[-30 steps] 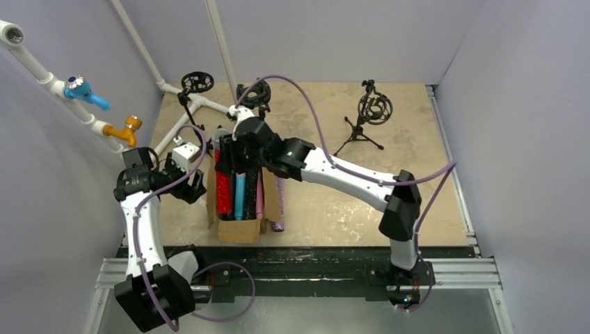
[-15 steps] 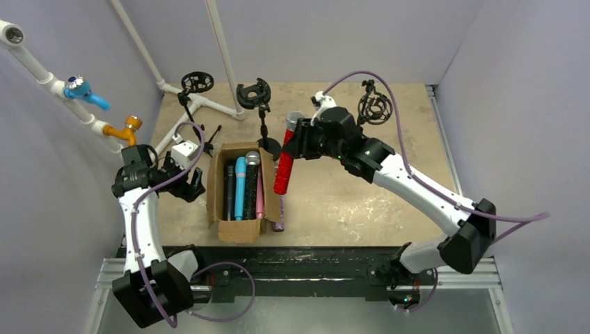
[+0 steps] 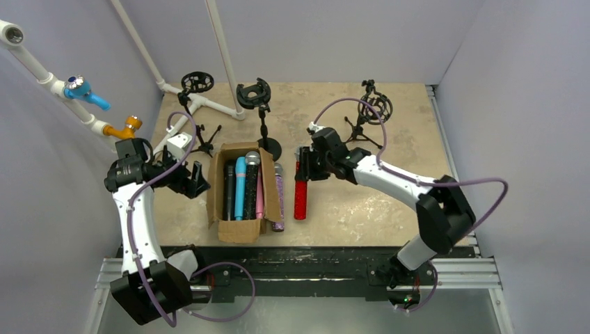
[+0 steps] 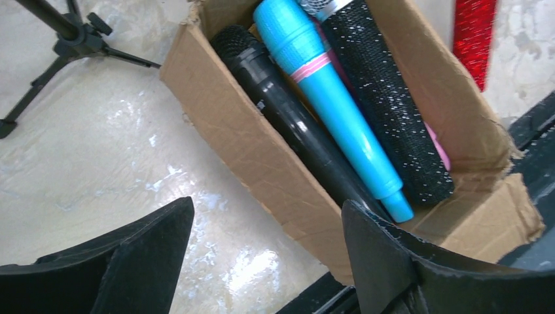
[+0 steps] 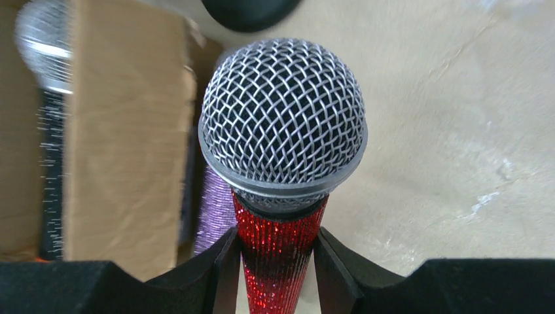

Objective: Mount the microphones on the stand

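Your right fingers (image 5: 278,261) clamp the glittery red microphone (image 3: 300,197) just under its mesh head, tail hanging over bare desk (image 3: 362,209) right of the cardboard box (image 3: 214,195), likely so it can be laid down on the desk. Your left fingers (image 4: 262,226) gape wide and empty by the box's left wall; tripod legs (image 4: 39,85) crowd that corner.

Bright, even light casts soft shadows, glare shines on the table (image 4: 157,183) in the left wrist view, and behind the sharp microphone (image 5: 281,118) the box (image 5: 124,131) is blurred.
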